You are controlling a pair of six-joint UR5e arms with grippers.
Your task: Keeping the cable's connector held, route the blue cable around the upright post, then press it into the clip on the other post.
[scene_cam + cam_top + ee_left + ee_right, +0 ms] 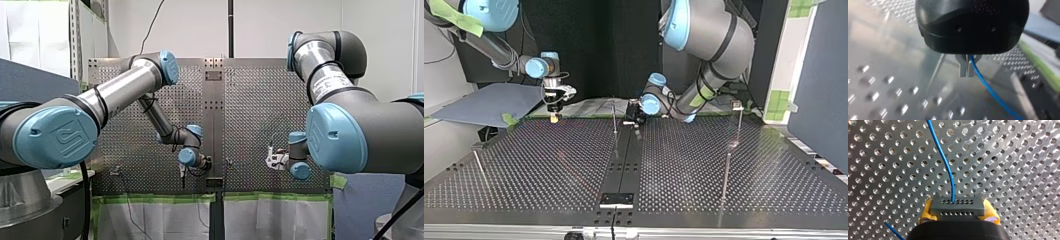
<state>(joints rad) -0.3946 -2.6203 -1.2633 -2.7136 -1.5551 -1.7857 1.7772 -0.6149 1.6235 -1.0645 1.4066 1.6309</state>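
Note:
My right gripper (958, 212) is shut on the grey connector (957, 205), which sits between its yellow pads (926, 210). The blue cable (944, 157) rises out of the connector and runs on over the perforated table (1010, 157). My left gripper (966, 71) has its metal fingers (962, 68) close together around the blue cable (988, 87), which trails away over the plate. In the top view my left gripper (634, 115) is just beside the thin upright post (614, 119), and my right gripper (554, 114) hangs at the left. The clip post (737, 115) stands at the right.
A dark centre strip (624, 160) runs down the table to a small bracket (617, 199). A thin rod (480, 167) leans at the top view's left edge. A blue-grey sheet (484, 102) and green tape (509, 120) lie beyond the table's far edge.

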